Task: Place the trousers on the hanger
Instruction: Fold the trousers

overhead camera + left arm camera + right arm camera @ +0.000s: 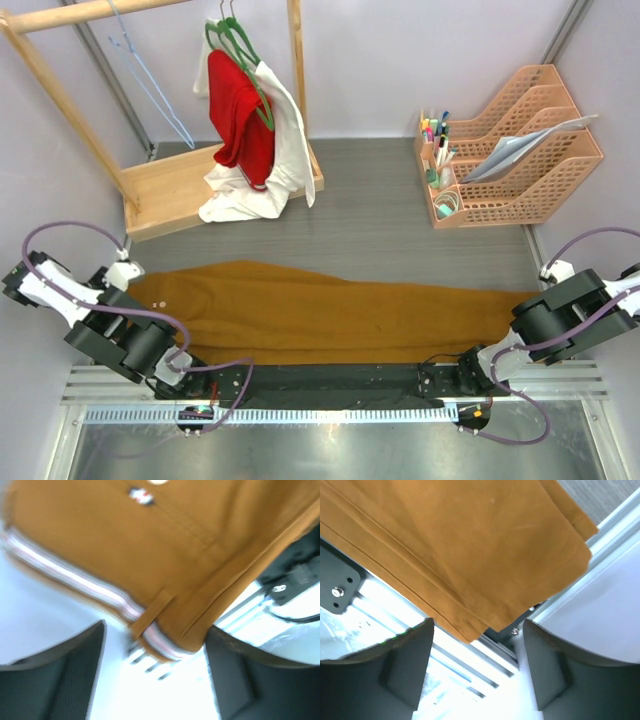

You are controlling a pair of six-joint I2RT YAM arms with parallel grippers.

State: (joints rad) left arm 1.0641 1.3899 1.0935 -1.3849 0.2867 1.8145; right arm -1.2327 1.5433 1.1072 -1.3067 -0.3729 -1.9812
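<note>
**1. trousers** [330, 310]: mustard-brown cloth, spread flat and lengthwise across the near part of the table, with one end in front of each pair of jaws.

**2. left gripper** [155, 630]: jaws parted wide, nothing clamped. The striped waistband [75, 577] lies just ahead of the fingertips, and its corner, with a belt loop, dips toward the gap between them. The view is blurred, so contact with either finger cannot be told.

**3. right gripper** [477, 625]: jaws parted wide, holding nothing. The stitched leg hem [530, 597] lies just beyond the fingertips, its corner over the gap and clear of both fingers.

**4. hanger** [150, 85]: thin light-blue wire, hung from the top rail of the wooden rack [60, 100]. It is far ahead of the left jaws and well apart from the trousers.

**5. Surface:** grey table [400, 215]. The aluminium rails [330, 412] of the near edge run beneath both pairs of jaws.

**6. Room:**
- Far ahead of the left jaws, green hangers [240, 45] on the same rack carry a red garment [240, 120] and a white garment [285, 160], which drapes onto the rack's board base.
- Far ahead of the right jaws stands a peach file organiser [530, 150] with pens at its side.
- The walls are pale.
</note>
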